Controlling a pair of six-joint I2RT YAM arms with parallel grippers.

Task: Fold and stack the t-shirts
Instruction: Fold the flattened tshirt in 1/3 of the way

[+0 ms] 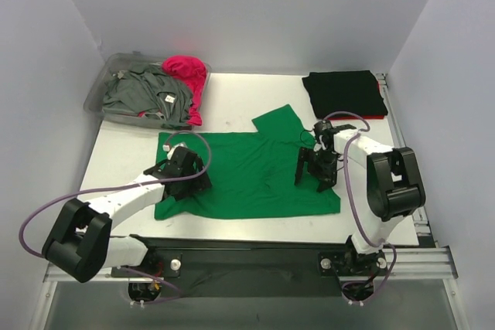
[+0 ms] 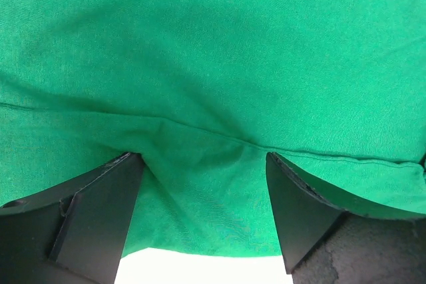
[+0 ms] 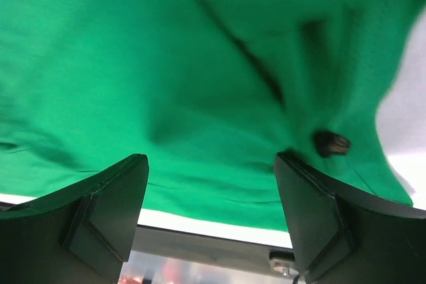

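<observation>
The green t-shirt (image 1: 247, 171) lies spread flat at the middle of the table (image 1: 232, 98), one sleeve poking out toward 12 o'clock. The black t-shirt (image 1: 344, 92) sits folded at about 1 o'clock; the grey t-shirt (image 1: 147, 92) and the magenta t-shirt (image 1: 188, 75) are heaped in the clear bin (image 1: 99, 102) at about 10 o'clock.

The left gripper (image 1: 182, 175) is down on the green cloth near its 8 o'clock corner; in the left wrist view its fingers (image 2: 100, 211) are spread wide, with a hem seam and a small pucker between them and nothing pinched. The right gripper (image 1: 317, 171) hangs over the shirt's 3 o'clock side; its fingers (image 3: 106, 211) are likewise released, cloth below them, and a small dark label (image 3: 331, 143) shows near the edge.

The fabric looks thin, light and limp; it will likely sag and drag rather than hold shape, so a one-handed lift would probably bunch it. The doubled hem and side edges seem the firmest places to pinch; taking two matching points along one edge, one per gripper, should keep the fold straight. A shallow bite may slip off; too deep a bite risks catching both layers.
</observation>
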